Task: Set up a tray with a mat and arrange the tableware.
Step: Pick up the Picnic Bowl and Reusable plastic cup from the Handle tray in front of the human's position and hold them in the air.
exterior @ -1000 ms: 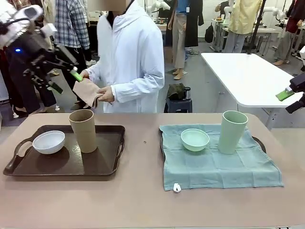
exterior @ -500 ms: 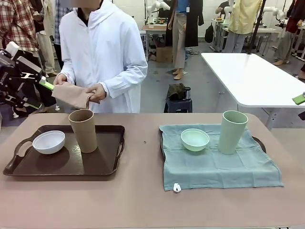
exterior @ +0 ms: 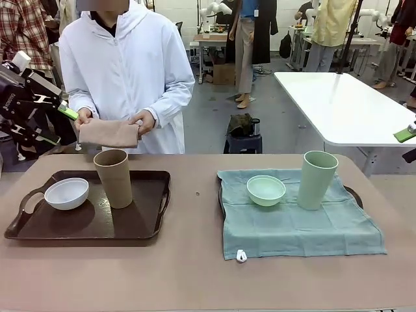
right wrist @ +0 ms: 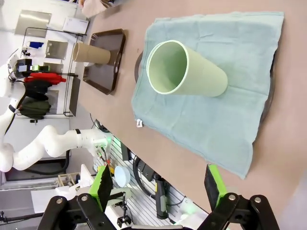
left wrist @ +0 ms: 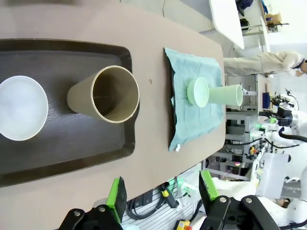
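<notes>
On brown tray (exterior: 97, 224), tan tumbler (exterior: 114, 179) beside white bowl (exterior: 66, 193)

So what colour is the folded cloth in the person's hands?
The folded cloth is tan-beige, clearest in the front view.

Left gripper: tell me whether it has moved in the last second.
Yes. The left gripper has drawn back toward the picture's left. It hung above the left edge of the tan tumbler, and now it is well left of it.
</notes>
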Motion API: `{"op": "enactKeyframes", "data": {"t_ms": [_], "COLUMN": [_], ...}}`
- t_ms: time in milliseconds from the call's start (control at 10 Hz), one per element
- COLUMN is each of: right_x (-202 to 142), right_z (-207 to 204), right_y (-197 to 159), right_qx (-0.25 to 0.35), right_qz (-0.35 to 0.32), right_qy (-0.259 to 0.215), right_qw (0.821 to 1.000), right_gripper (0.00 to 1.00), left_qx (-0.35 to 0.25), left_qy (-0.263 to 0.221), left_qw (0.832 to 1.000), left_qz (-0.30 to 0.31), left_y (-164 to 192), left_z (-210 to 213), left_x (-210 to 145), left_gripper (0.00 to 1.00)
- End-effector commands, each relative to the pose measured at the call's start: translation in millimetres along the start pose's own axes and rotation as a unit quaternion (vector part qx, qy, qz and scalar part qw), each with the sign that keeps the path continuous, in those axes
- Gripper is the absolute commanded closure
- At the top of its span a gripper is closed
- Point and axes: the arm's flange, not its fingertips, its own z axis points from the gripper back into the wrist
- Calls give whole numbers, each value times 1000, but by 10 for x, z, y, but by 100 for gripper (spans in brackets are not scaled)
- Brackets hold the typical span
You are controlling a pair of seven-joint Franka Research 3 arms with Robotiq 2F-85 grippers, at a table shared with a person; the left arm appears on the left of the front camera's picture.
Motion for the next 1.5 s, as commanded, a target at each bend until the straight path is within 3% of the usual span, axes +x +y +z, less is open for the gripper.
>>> {"op": "enactKeyframes", "data": {"t_ms": [0,200,300,700,800,1400], "right_x": [-54,-139,-180,-211,-246,-246], "right_z": [-48,-177,-282,-645,-526,-526], "right_y": [-81,-192,-213,-402,-331,-331], "right_qx": [53,94,107,131,115,115], "right_qz": [-6,-10,-5,-10,-16,-16], "right_qy": [24,58,70,90,101,101], "right_qw": [998,994,992,987,988,988], "right_gripper": [0,0,0,0,0,0], "left_qx": [-11,-47,-59,-112,-79,-79], "left_qy": [28,105,121,67,95,95], "left_qw": [999,993,990,991,992,992], "left_qz": [-11,-28,-35,-12,-23,-23], "left_y": [136,448,637,1201,1058,1058], "left_z": [84,314,406,464,505,505], "left_x": [89,225,333,523,403,403], "left_gripper": [19,19,19,19,19,19]}}
